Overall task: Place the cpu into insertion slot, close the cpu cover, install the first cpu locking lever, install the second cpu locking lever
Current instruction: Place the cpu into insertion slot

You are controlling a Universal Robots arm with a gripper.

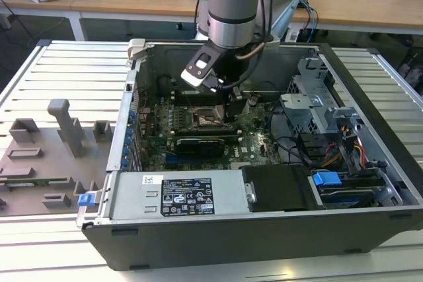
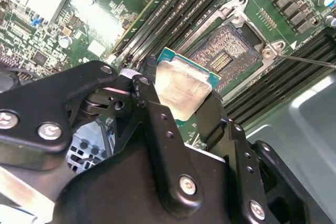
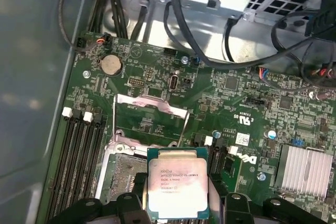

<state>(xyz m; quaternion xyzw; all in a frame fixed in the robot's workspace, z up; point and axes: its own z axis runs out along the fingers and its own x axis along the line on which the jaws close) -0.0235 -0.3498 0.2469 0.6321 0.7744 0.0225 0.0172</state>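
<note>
Black fingers [image 2: 152, 108] of the gripper [image 2: 177, 97] clench the cpu [image 2: 181, 85] by two opposite edges, close to the uncovered insertion slot [image 2: 226, 51] but not yet seated, and I judge this chip light, stiff and delicate underneath, so only its rim is safe to hold.

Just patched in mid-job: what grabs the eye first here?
The small flat square cpu, silver-topped with a thin green rim, is pinched in the black gripper close by the square steel-framed insertion slot, whose pin grid lies bare on the green motherboard. At the slot's edge, the thin steel windowed cpu cover stands swung open. In the exterior view, the silver arm reaches down into the open dark grey computer case.
</note>
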